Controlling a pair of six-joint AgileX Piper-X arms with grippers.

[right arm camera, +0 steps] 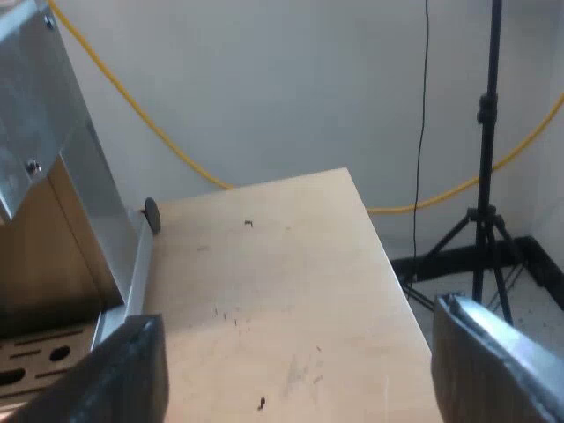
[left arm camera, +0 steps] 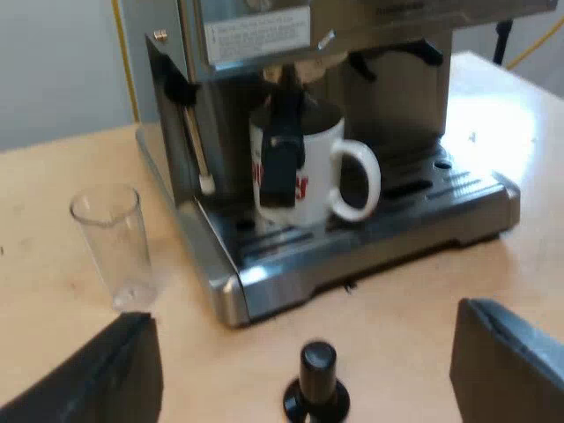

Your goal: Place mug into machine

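Note:
A white mug (left arm camera: 313, 172) with red print stands upright on the drip tray (left arm camera: 441, 207) of the espresso machine (left arm camera: 256, 35), under its front. A dark holder handle (left arm camera: 284, 145) juts out of the machine's front across the mug. My left gripper (left arm camera: 304, 374) is open, a short way back from the machine, with nothing between its fingers (left arm camera: 97, 379); a tamper with a black knob (left arm camera: 317, 388) stands on the table below the gap. My right gripper (right arm camera: 304, 370) is open and holds nothing, over bare tabletop beside the machine's metal side (right arm camera: 53, 159).
A clear measuring glass (left arm camera: 110, 242) stands on the wooden table (left arm camera: 53, 352) close to the drip tray's corner. Beyond the table edge (right arm camera: 379, 229) a black tripod stand (right arm camera: 485, 176) rises from the floor, and a yellow cable (right arm camera: 132, 101) runs along the wall.

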